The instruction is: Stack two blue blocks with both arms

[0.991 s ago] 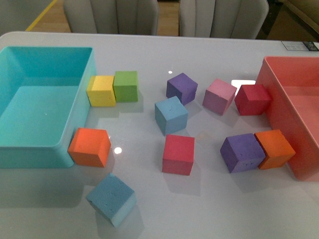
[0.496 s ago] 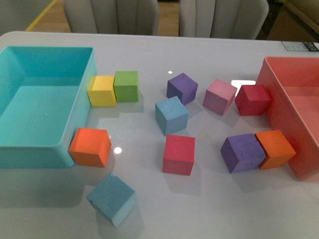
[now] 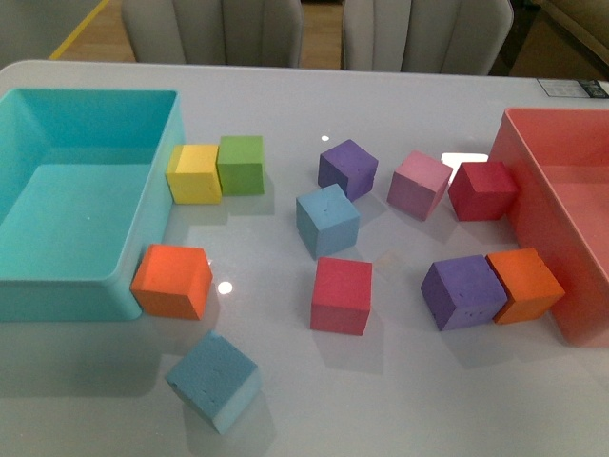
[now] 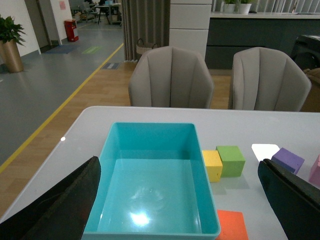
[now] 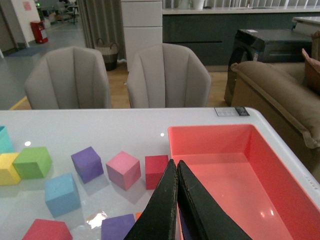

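Glossy white tabletop (image 3: 409, 409) gleams under scattered matte, square-edged foam cubes. Your farther blue block (image 3: 327, 220) sits mid-table just beside the purple cube (image 3: 347, 168); the nearer blue block (image 3: 213, 380) lies skewed, well apart from it. Left gripper (image 4: 178, 162) hangs spread wide and empty, likely poised to reach; right gripper (image 5: 176, 165) is pinched closed on nothing, so part it first.

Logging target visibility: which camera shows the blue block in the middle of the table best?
The front view: the blue block sits whole, unobstructed and central. The right wrist view also shows it, less centrally. The left wrist view misses it.
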Tool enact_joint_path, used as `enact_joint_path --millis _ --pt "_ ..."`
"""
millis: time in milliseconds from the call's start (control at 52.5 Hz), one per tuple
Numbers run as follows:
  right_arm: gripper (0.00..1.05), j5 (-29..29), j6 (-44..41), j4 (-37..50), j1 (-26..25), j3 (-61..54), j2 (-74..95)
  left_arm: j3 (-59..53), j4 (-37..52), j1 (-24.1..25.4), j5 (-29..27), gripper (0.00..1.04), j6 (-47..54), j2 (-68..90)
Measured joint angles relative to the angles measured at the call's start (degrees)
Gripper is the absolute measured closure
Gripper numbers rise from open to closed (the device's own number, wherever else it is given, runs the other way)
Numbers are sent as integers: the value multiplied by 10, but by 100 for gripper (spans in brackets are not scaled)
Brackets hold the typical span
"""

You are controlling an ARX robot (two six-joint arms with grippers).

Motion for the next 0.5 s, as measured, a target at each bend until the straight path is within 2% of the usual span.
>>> enact_joint_path --millis 172,286,496 --pt "103 0 0 -22 0 0 -22 0 0 0 0 9 0 0" --pt "103 0 0 -114 0 0 -97 0 0 0 0 9 0 0" --pt "103 0 0 -122 0 0 -119 0 0 0 0 9 0 0"
